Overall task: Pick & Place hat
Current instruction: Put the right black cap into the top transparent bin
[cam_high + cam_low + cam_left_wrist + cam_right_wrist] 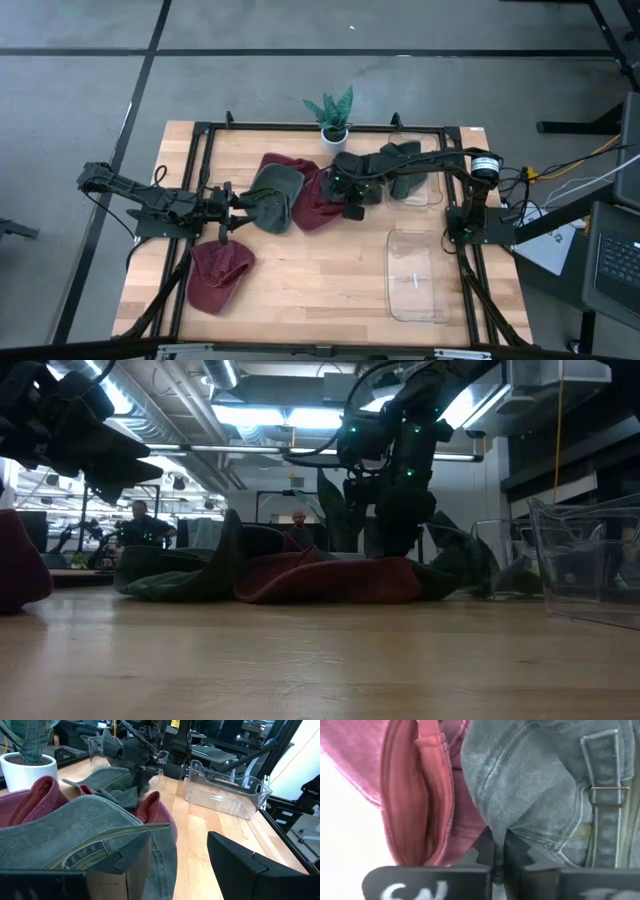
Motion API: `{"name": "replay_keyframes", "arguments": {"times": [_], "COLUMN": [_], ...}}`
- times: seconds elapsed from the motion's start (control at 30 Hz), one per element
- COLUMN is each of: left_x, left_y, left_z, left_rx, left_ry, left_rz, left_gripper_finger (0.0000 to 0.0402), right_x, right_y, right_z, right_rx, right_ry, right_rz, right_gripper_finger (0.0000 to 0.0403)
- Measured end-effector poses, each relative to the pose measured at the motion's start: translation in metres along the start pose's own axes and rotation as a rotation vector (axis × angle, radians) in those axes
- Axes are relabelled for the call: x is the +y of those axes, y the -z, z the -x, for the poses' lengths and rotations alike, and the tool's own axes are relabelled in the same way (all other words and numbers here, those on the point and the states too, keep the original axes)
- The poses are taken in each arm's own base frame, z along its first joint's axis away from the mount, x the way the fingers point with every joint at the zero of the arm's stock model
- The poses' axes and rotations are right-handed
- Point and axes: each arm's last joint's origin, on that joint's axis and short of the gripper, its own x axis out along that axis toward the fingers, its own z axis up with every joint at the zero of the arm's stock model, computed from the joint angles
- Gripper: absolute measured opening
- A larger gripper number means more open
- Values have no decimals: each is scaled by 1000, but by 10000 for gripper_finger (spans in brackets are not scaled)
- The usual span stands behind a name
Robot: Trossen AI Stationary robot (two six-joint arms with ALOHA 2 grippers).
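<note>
Several caps lie on the wooden table. A dark green hat point(368, 182) lies partly on a red hat point(310, 200) at the table's middle. My right gripper point(347, 193) points steeply down onto it and is shut on its cloth. In the right wrist view the green hat point(545, 775) shows its strap and buckle point(607, 795), with the red hat point(420, 795) beside it. Another green hat point(275, 195) lies to the left. My left gripper point(237, 207) stands open, level, right beside that hat point(90, 835); whether it touches, I cannot tell. My right gripper pinches a fold of the green hat's cloth point(505, 827) between its two shut fingers, near the rear edge beside the strap. The fingers come from above, pointing steeply down. The hat still lies low, on the table and the red hat.
A third red hat point(220, 275) lies near the front left. A clear bin point(415, 275) stands at the right front. A second clear bin point(432, 190) behind it holds a green hat point(405, 165). A potted plant point(333, 115) stands at the far edge. People show in the room beyond point(140, 520).
</note>
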Motion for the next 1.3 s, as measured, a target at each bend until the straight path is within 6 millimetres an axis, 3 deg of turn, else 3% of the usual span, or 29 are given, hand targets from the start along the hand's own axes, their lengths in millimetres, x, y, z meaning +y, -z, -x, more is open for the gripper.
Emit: {"name": "replay_keyframes", "arguments": {"times": [0.17,0.5,0.7,1.3], "left_x": [0,0,0,0], "left_y": [0,0,0,0], "left_z": [0,0,0,0], "left_rx": [0,0,0,0], "left_ry": [0,0,0,0], "left_rz": [0,0,0,0], "left_gripper_finger": [191,191,189,190], "right_x": [1,-15,-19,-18], "right_y": [-10,-37,-51,-79], "right_z": [13,71,95,117], "right_rx": [-24,-161,-241,-478], "right_ry": [-97,-253,-397,-767], "right_rz": [-42,-159,-211,-237], "right_gripper_finger": [23,11,7,7]}}
